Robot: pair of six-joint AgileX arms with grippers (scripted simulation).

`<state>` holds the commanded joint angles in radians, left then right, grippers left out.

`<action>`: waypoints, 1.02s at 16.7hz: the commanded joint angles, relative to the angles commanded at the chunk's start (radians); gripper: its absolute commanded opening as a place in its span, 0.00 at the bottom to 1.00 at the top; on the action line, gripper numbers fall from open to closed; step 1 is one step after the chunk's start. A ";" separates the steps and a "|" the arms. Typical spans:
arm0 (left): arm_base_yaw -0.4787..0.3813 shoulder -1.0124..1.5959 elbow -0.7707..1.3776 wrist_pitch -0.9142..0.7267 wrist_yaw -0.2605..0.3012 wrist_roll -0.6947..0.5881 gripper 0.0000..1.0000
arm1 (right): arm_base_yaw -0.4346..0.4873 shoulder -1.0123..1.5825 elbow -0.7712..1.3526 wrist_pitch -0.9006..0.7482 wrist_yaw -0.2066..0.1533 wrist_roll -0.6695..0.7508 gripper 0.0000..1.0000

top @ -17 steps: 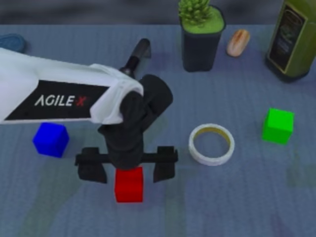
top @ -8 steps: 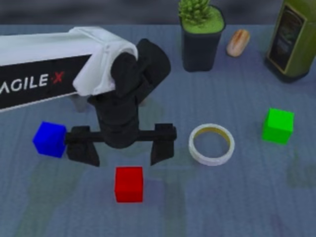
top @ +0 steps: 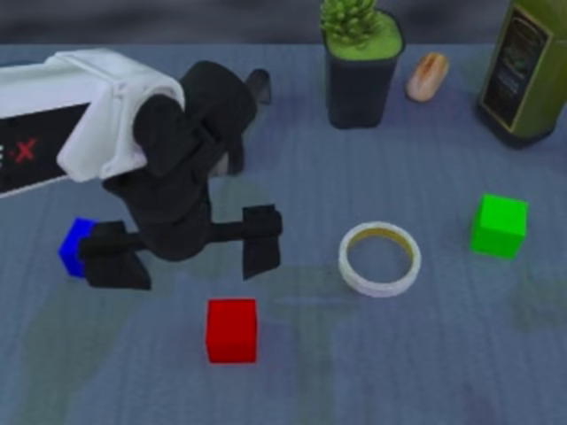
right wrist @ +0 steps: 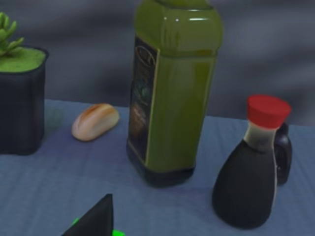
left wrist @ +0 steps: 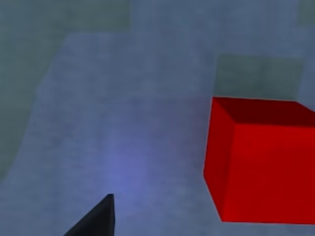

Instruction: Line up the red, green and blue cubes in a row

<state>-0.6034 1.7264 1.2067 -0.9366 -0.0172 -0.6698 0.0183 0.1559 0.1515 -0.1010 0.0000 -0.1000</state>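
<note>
Red cube (top: 231, 330) sits alone near the front of the table, flat on its base, nothing touching it. Left gripper (top: 182, 252) hangs above and behind it, fingers spread wide and empty, one finger (top: 260, 239) toward the tape ring (top: 379, 258), the other (top: 113, 258) right over by the blue cube (top: 74, 246), which peeks out half hidden under that finger. In the left wrist view the red cube (left wrist: 261, 160) fills one side with bare table beside it. Green cube (top: 499, 226) waits well apart on the right side, beyond the ring.

My read: the red one looks placed, and the green is the next step. Next move calls for drawing the open jaws back to the left, leaving the blue cube where it is, while the right arm comes in to the green cube.

Orientation: being cubes, none has a long axis; red and green lie roughly square to the table edges, and blue is too covered to judge.

Right arm is out of the top view; its wrist camera looks at the green bottle (right wrist: 170, 88), a bread roll (right wrist: 95, 121) and a red-capped sauce bottle (right wrist: 251, 167). Whether its gripper is open or closed, I cannot tell.
</note>
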 joint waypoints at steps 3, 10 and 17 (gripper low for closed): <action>0.090 -0.195 -0.150 0.102 -0.005 0.022 1.00 | 0.024 0.221 0.191 -0.122 -0.001 -0.122 1.00; 0.350 -0.865 -0.647 0.423 -0.014 0.199 1.00 | 0.090 0.991 0.739 -0.501 -0.001 -0.484 1.00; 0.547 -1.448 -1.061 0.740 -0.003 0.480 1.00 | 0.150 1.638 1.235 -0.848 0.002 -0.814 1.00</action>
<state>-0.0562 0.2786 0.1461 -0.1968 -0.0202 -0.1894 0.1678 1.7936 1.3869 -0.9487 0.0021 -0.9143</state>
